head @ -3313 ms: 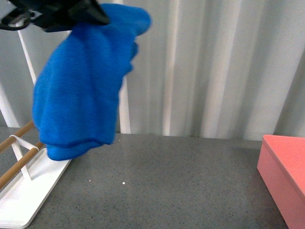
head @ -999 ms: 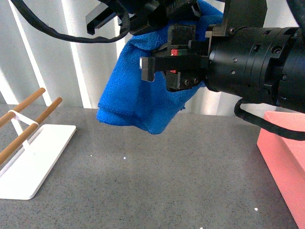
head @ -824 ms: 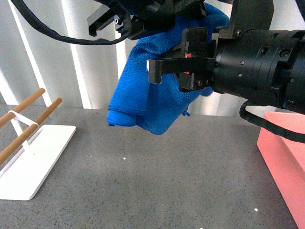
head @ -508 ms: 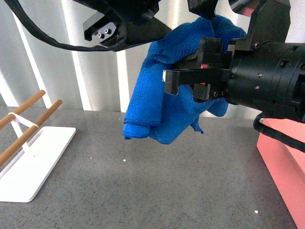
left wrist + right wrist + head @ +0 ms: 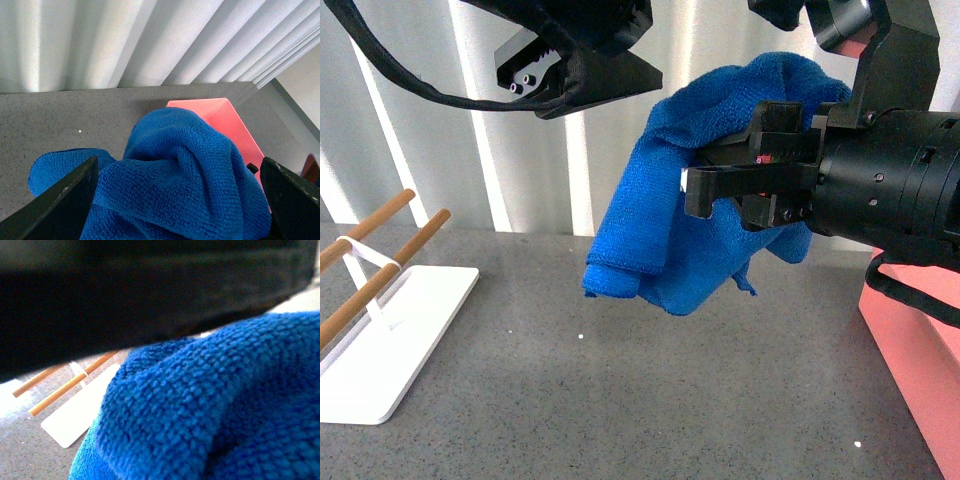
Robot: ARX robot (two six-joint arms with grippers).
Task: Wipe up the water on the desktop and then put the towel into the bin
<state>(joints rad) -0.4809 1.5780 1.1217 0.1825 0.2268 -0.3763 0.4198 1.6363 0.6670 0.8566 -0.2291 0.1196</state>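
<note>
Dangling from right gripper point(image 5: 708, 178), towel point(image 5: 645, 225) clears the desktop point(image 5: 620, 400)

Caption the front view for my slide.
Right gripper holds the blue towel above the grey desktop, left gripper overhead, pink bin at right.

Your towel point(image 5: 655, 225) is off the desktop point(image 5: 620, 400). It is a royal-blue, fuzzy cloth, bunched and folded over itself. It hangs in the air, its lower folds drooping above the middle of the dark grey, speckled surface without touching it. The right gripper point(image 5: 705, 178) pinches its upper part. You'll see the bin point(image 5: 920, 350), salmon-pink and straight-walled, at the desktop's right edge, only partly in view.
</note>
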